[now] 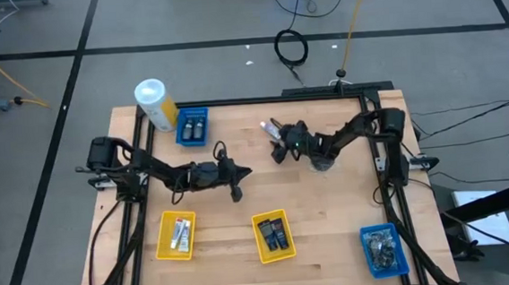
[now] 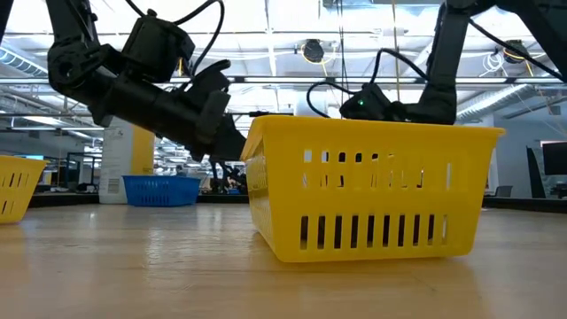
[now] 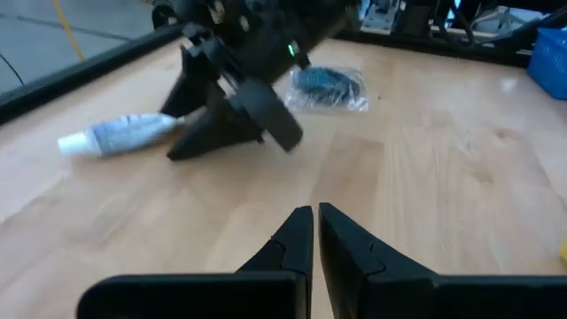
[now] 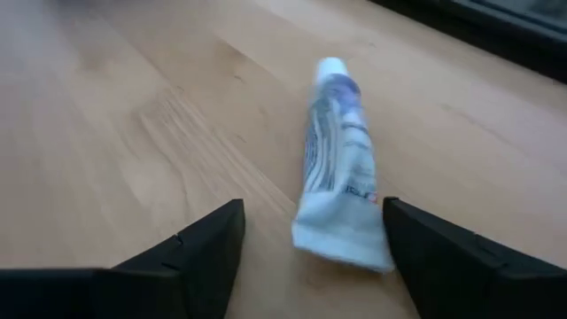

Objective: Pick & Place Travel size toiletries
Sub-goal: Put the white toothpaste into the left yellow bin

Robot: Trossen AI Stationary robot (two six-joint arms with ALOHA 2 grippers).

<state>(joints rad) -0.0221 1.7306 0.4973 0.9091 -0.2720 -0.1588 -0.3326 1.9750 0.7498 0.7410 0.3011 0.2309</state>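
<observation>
On the wooden surface (image 1: 331, 209) a tube (image 4: 341, 164) lies flat; the right gripper (image 4: 310, 244) spreads its fingers astride its crimped end, apparently for pickup. Left gripper (image 3: 314, 235) waits closed.

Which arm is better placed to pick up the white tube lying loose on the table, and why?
The right. Its gripper stands open, jaws either side of the white tube. The left gripper is shut, farther off.

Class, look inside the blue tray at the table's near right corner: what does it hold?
The blue tray holds a heap of greyish clear-wrapped packets. How many there are, or what lies beneath the heap, cannot be made out.
</observation>
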